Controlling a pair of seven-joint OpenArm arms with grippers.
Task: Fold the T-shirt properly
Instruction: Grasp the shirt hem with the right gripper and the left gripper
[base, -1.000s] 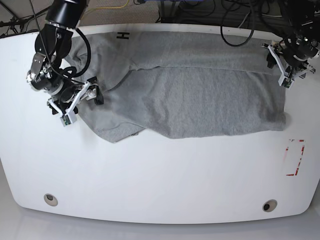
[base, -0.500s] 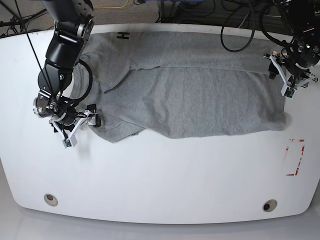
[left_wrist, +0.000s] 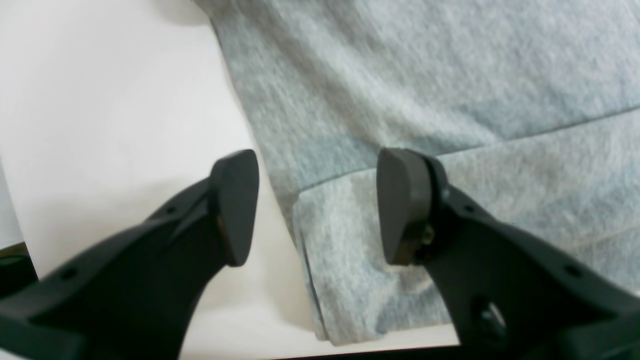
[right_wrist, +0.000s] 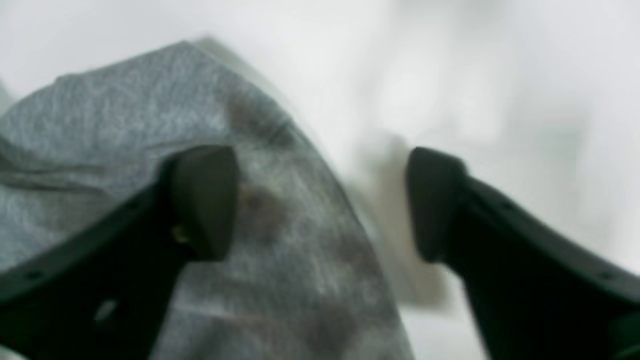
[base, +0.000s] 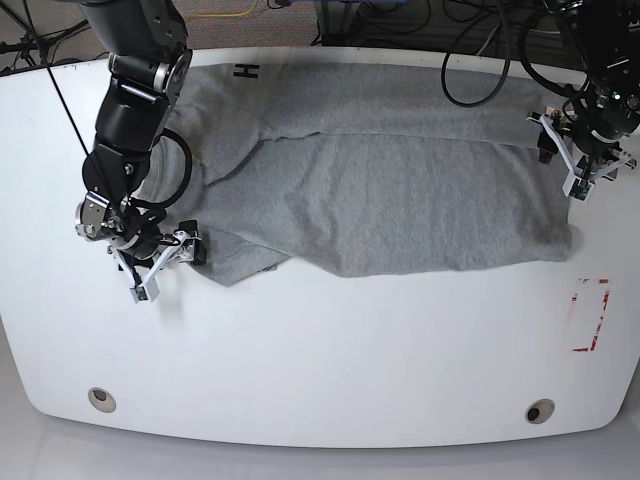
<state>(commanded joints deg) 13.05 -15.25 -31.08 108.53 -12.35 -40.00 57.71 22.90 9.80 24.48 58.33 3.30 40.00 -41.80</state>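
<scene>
This looks like a robotics lab or test room, and I stand at its bench. My worktop (base: 320, 340) is a plain white board with rounded corners, with two round fittings set into it, one at lower left (base: 100, 399) and one at lower right (base: 539, 411). A rectangle of red tape (base: 590, 316) is marked out at the right edge of the frame, the kind of mark used to fix a placing spot. Along the top of the frame, behind the board, black cables (base: 470, 40) lie in loose tangles with one yellow lead (base: 225, 12) among them. A cable also runs down along my arm (base: 135, 110) at upper left. The floor at the bottom edge is pale grey and glossy.
</scene>
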